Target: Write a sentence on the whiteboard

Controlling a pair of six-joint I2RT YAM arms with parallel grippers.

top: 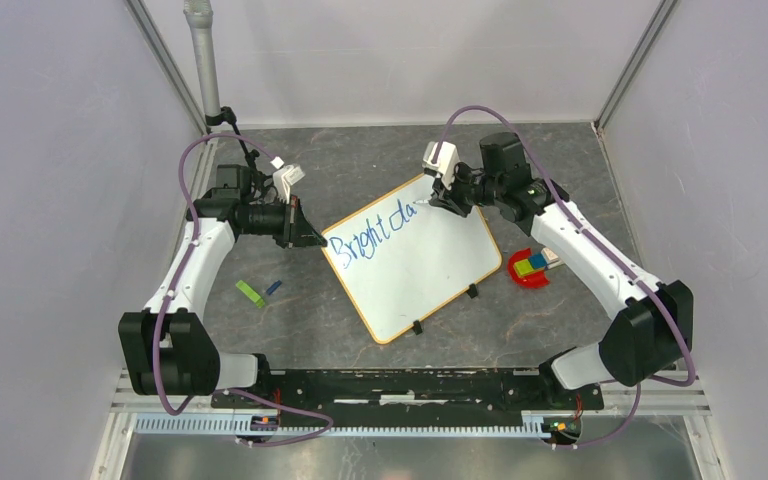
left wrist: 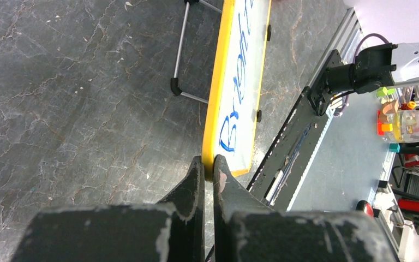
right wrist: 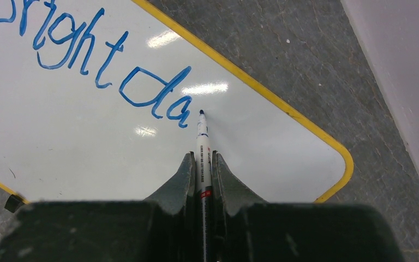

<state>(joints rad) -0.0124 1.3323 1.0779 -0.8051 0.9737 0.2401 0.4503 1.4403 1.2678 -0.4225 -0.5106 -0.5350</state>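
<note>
The right gripper's (right wrist: 202, 159) jaws are drawn in tight on a marker (right wrist: 202, 143), which runs straight out between the fingers with its blue tip forward. The tip sits at the board surface just right of the last letter written; whether it actually presses the surface cannot be told.

The left gripper's (left wrist: 208, 164) jaws are nearly together, pinching the yellow frame at the left corner of the whiteboard (top: 430, 275), one finger on each face of the edge.

The whiteboard sits mid-table between the two arms, turned diagonally, its left corner at the left gripper and its far edge under the right one. The sentence (right wrist: 87, 68) so far reads "Bright da" in blue, running along the far-left part of the board.

On the dark stone-patterned table (top: 360, 160), a red tray of coloured blocks (top: 528, 270) lies just right of the board. A green piece (top: 250, 293) and a small blue piece (top: 273, 287) lie to its left.
</note>
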